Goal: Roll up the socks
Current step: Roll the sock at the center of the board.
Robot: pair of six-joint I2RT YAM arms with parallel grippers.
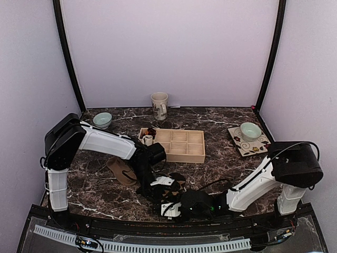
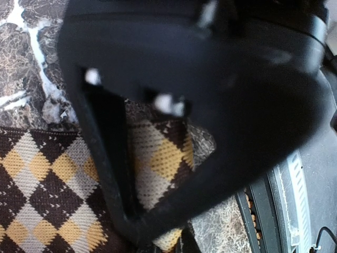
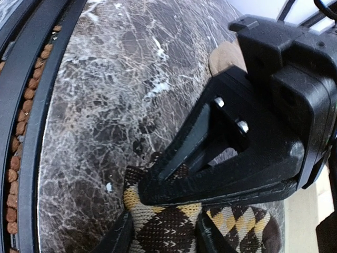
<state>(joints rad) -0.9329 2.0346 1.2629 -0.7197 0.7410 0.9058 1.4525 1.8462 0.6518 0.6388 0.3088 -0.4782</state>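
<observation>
The plain tan fabric sock (image 1: 122, 173) lies flat at left. Our left gripper (image 3: 148, 194) is closed, tip on the dark brown argyle-checked knit sock (image 2: 42, 179) near the marble table (image 3: 105, 105) front edge. Our right gripper (image 3: 167, 238) straddles it, jaws apart. Soft and limp, we'd pinch one end.

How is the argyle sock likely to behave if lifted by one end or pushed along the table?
Probably floppy: the argyle sock is soft knit and lies rumpled, so a lifted end should droop. Likely light, being thin against the marble table. Pushed, it would probably bunch up rather than slide whole; rolling away or breaking seems unlikely.
</observation>
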